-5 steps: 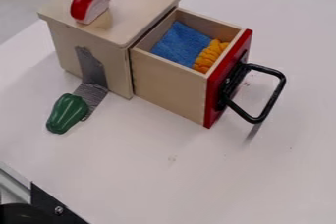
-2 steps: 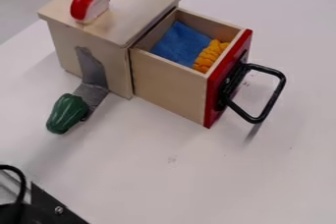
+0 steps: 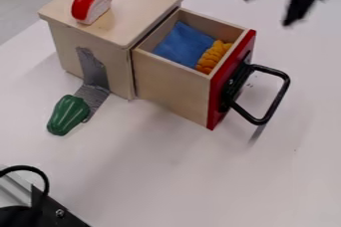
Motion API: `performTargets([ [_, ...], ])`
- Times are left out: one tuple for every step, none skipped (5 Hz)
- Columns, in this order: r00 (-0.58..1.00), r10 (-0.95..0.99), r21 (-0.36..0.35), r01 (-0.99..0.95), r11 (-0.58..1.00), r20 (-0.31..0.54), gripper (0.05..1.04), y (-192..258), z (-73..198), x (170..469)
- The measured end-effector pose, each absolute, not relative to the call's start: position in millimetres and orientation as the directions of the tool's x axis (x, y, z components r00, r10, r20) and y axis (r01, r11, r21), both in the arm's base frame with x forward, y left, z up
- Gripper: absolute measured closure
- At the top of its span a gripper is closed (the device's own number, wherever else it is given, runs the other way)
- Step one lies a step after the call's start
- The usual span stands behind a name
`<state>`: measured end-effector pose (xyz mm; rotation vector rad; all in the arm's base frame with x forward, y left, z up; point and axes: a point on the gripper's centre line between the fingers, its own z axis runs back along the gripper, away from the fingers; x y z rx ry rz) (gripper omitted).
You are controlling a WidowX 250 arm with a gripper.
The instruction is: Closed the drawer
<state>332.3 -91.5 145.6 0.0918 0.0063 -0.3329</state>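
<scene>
Camera view: the end effector [image 3: 269,10] is at the far right, above and beyond the drawer front, with its two fingers apart. Nothing is visible between them, and no contact with the drawer or its handle can be seen. The step in hand is judged to be positioning ahead of the closing push; the push itself remains to be done. The next move calls for placing the end effector on the outer, right side of the front panel, lowering it to panel height, and pushing toward the far left, along the drawer's line of travel.

The drawer [image 3: 170,84] projects from the cabinet toward the near right and is well open. Its red front panel [image 3: 218,96] carries a black loop handle [image 3: 279,100]. Inside lie a blue cloth [image 3: 183,42] and, against the panel, an orange item [image 3: 212,57]. Caution: an off-centre push could bind the drawer, and a finger could catch in the handle.

The wooden cabinet [image 3: 73,47] stands left of the drawer. A red-and-white toy piece [image 3: 84,5] rests on its top. Grey tape [image 3: 94,70] runs down its near side onto the desk [image 3: 173,181] and may help to restrain the cabinet under load. A green toy pepper [image 3: 68,115] lies at the foot of the tape, outside the probable push path.
</scene>
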Motion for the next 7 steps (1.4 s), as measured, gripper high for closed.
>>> performTargets([
  [0.951, -0.306, 0.089, 0.309, 0.947, -0.041, 0.084, -120.0, 122.5, 335.3],
  [0.965, -0.243, 0.102, 0.253, 0.962, -0.095, 0.084, -134.8, 86.4, 341.8],
  [0.97, -0.187, 0.152, 0.211, 0.966, -0.158, 0.084, -131.6, 53.4, 346.3],
  [0.966, -0.159, 0.19, 0.199, 0.961, -0.206, 0.084, -127.6, 31.8, 346.0],
  [0.956, -0.141, 0.209, 0.197, 0.958, -0.257, 0.11, -124.9, 12.5, 341.7],
  [0.951, -0.132, 0.215, 0.196, 0.957, -0.278, 0.371, -123.3, 3.9, 339.4],
  [0.951, -0.11, 0.228, 0.18, 0.957, -0.287, 0.675, -110.5, -0.8, 333.4],
])
